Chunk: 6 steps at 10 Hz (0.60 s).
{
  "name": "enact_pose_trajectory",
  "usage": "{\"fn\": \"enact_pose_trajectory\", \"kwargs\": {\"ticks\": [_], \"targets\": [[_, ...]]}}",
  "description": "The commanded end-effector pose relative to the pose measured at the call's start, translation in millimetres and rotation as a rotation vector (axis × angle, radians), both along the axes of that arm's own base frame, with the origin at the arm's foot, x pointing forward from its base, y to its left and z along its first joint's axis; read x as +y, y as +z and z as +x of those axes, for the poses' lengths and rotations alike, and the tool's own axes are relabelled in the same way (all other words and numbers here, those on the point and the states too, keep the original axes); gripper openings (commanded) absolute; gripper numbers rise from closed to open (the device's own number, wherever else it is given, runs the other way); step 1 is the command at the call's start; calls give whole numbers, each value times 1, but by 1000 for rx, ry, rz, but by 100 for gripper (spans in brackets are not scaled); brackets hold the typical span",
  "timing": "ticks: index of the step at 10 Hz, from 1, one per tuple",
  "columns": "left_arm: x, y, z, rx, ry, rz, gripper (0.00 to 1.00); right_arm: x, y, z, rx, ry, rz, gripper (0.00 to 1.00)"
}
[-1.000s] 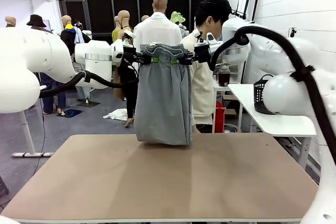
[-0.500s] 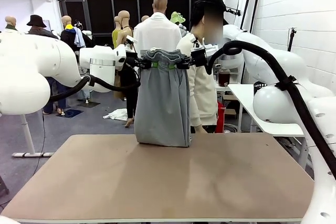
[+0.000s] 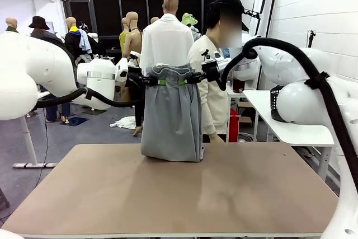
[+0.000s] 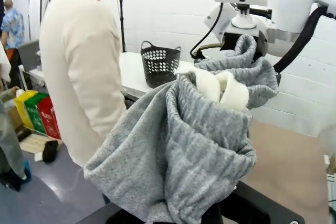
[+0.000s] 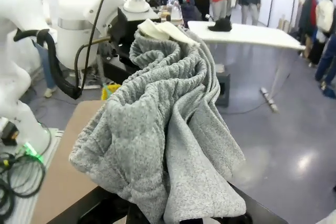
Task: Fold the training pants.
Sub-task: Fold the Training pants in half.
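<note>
Fingers (image 3: 159,81) on training pants (image 3: 172,116) above table (image 3: 168,194)

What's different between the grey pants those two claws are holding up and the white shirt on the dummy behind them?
The training pants are grey, while the white shirt is plain white. The training pants hang from the left gripper and right gripper, which pinch the waistband from either side; the white shirt is worn on a dummy. The training pants' lower end rests on the table; the white shirt stands farther back, off the table. Both hang upright.
</note>
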<state>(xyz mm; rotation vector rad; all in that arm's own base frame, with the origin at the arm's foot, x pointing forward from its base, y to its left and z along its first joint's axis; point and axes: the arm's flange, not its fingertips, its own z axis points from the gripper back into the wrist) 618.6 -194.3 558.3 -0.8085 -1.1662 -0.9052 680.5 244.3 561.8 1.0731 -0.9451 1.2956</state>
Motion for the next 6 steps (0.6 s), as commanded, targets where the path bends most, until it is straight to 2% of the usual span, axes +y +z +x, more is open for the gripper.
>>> {"fn": "enact_pose_trajectory", "kwargs": {"ticks": [1, 4, 6], "targets": [[15, -12, -37, 78, -32, -33, 0, -10, -15, -52, 117, -27, 10, 0], [16, -45, -66, 192, -106, -127, 0, -13, -53, -85, 247, -37, 8, 0], [16, -74, -74, 282, -94, -179, 0, -10, -84, -98, 336, -41, 16, 0]]}}
